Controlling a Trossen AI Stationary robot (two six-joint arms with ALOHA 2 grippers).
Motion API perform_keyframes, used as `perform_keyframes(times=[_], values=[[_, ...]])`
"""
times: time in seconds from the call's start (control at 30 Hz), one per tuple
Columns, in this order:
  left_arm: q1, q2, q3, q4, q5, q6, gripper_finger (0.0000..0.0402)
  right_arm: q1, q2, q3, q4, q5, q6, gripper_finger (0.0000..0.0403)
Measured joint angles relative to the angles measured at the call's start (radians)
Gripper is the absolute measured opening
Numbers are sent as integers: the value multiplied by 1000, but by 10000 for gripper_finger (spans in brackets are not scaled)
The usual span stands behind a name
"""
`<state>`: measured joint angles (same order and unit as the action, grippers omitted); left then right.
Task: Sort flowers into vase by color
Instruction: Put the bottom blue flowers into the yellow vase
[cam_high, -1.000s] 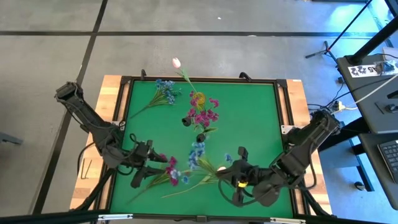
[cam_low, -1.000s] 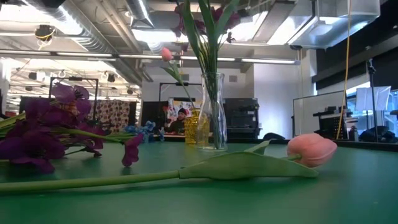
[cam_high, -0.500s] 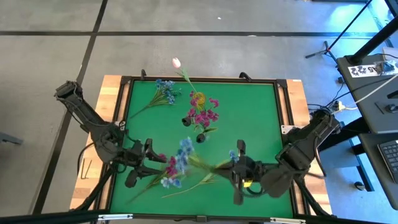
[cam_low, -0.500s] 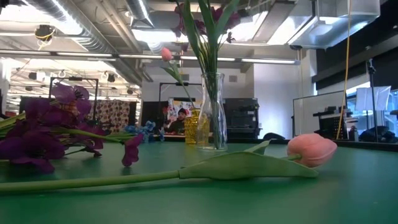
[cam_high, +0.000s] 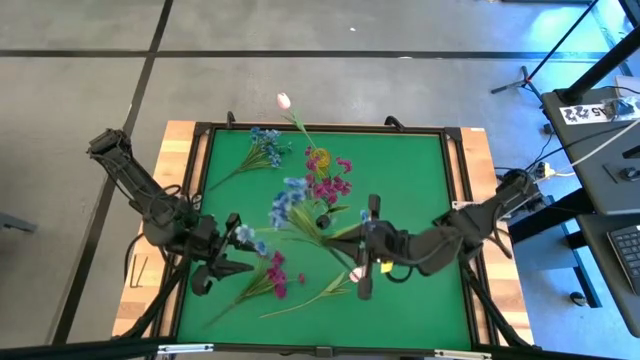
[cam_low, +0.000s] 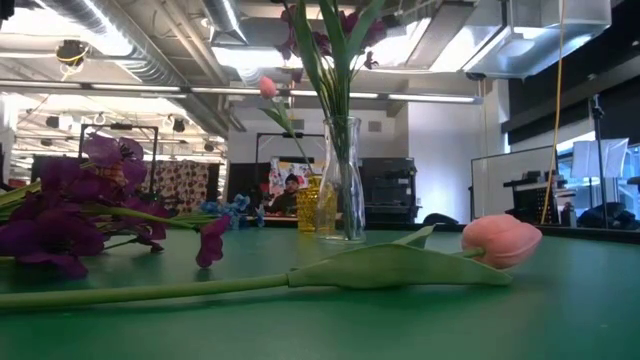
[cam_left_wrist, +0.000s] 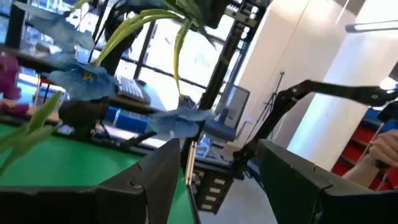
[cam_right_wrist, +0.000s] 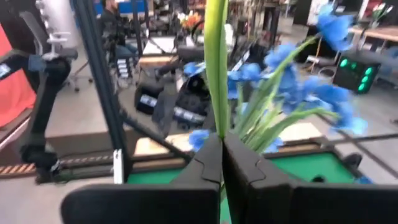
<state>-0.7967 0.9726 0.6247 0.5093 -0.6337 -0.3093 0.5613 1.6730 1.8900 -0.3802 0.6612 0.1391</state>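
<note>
1. The right tool (cam_high: 365, 255) hangs over the middle of the green worktop (cam_high: 420, 180), its fingers (cam_right_wrist: 208, 163) pressed together on the green stem of a blue flower spray (cam_high: 287, 198).
2. That spray is lifted off the worktop; its blue heads reach out ahead of the right tool, toward the vases.
3. The left tool (cam_high: 222, 268) is over the near left part of the worktop with its fingers (cam_left_wrist: 158, 177) spread apart and nothing between them.
4. A loose magenta spray (cam_high: 272, 275) lies just beside the left tool, on the side toward the right tool.
5. A pink tulip (cam_low: 500, 240) lies flat on the worktop; its bud is just by the right tool's near end.
6. Beyond the right tool stand a clear vase (cam_low: 340, 180) with magenta flowers (cam_high: 328, 185) and, behind it, a yellow vase (cam_high: 318, 158) with a tulip stem.
7. A second blue spray (cam_high: 262, 148) lies flat at the far left, well apart from both tools.
</note>
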Motion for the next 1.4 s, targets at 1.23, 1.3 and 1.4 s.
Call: perform_keyframes(times=[1.23,1.3,1.4], values=[[436,167,0,564,343,23,210,-151,44,0,140,-184,-68,2],[442,168,0,563,354,10,210,-162,61,-1,148,-203,-69,2],[446,168,0,551,366,-4,210,-187,79,-1,161,-249,-69,2]])
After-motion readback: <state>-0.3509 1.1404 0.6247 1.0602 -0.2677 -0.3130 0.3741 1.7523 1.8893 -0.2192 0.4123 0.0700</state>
